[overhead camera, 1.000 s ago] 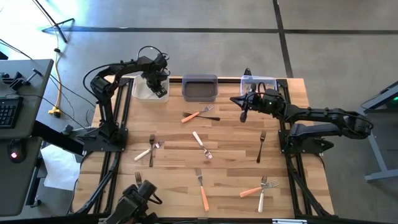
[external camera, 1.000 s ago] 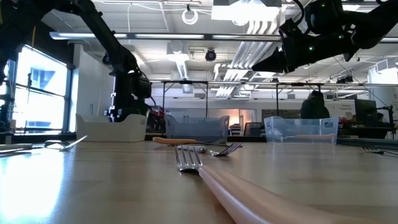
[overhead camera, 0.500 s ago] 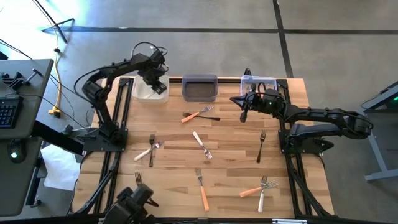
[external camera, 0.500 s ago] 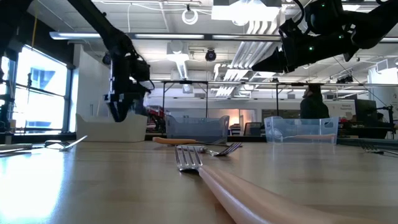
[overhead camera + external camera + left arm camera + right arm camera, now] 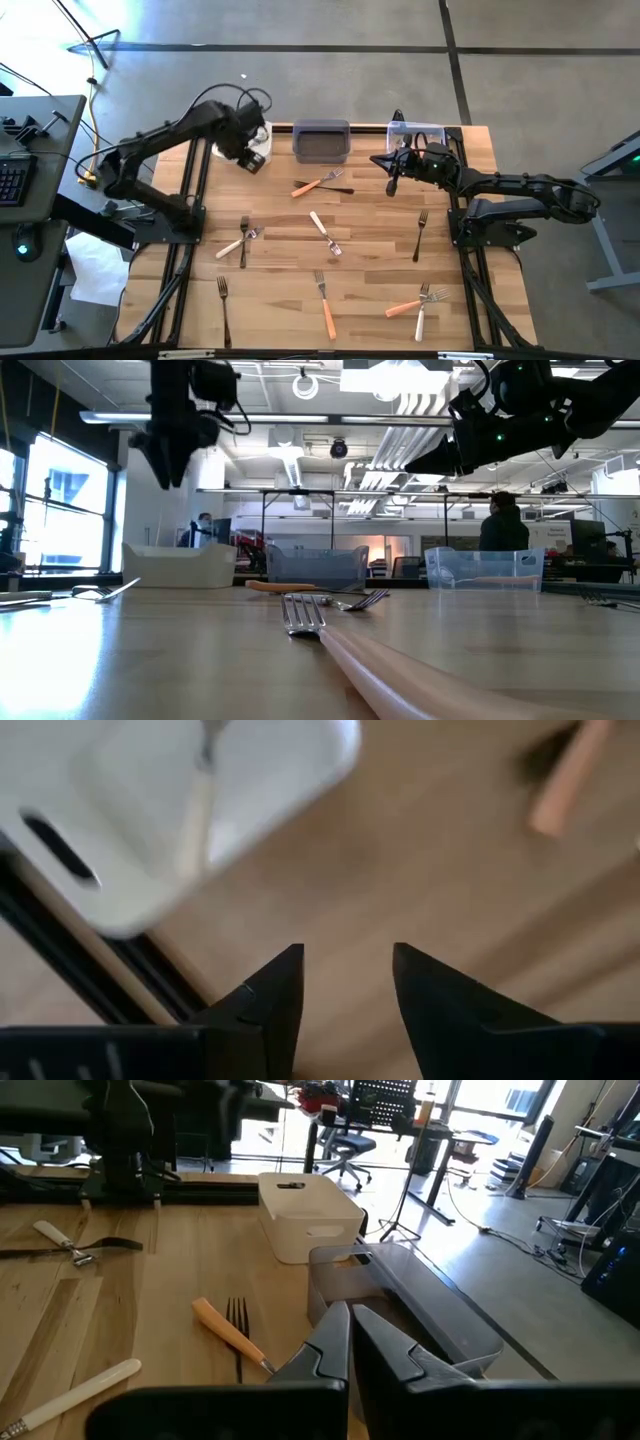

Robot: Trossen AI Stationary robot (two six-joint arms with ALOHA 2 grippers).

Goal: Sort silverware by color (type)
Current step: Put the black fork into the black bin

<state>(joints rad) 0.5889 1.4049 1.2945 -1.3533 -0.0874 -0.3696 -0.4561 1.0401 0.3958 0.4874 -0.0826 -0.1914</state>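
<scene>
1. A wooden slatted table [image 5: 280, 250] stands on a grey concrete floor; the level view shows an open workshop behind it, with a person [image 5: 503, 525] standing in the distance.
2. Three bins line the far edge: a white bin [image 5: 232, 150], a grey bin [image 5: 321, 141] and a clear bin [image 5: 417, 133].
3. The left gripper [image 5: 252, 158] hangs above the table at the white bin's near right corner, its fingers parted and holding nothing.
4. A cream-handled fork [image 5: 197, 805] lies inside the white bin.
5. The right gripper [image 5: 392, 184] hovers in front of the clear bin, its fingers pressed together and empty.
6. An orange-handled fork [image 5: 315, 184] lies crossed with a dark fork [image 5: 335, 189] in front of the grey bin.
7. A white-handled fork [image 5: 324, 232] lies near the table's middle.
8. Toward the left, a white-handled piece [image 5: 234, 245] crosses a dark fork [image 5: 243, 241].
9. A dark fork [image 5: 421, 234] lies alone on the right side.
10. Along the near edge lie a dark fork [image 5: 224, 310] at the left, an orange-handled fork [image 5: 325, 306] in the centre, and an orange-handled fork [image 5: 410, 304] crossed with a white-handled fork [image 5: 421, 314] at the right.
</scene>
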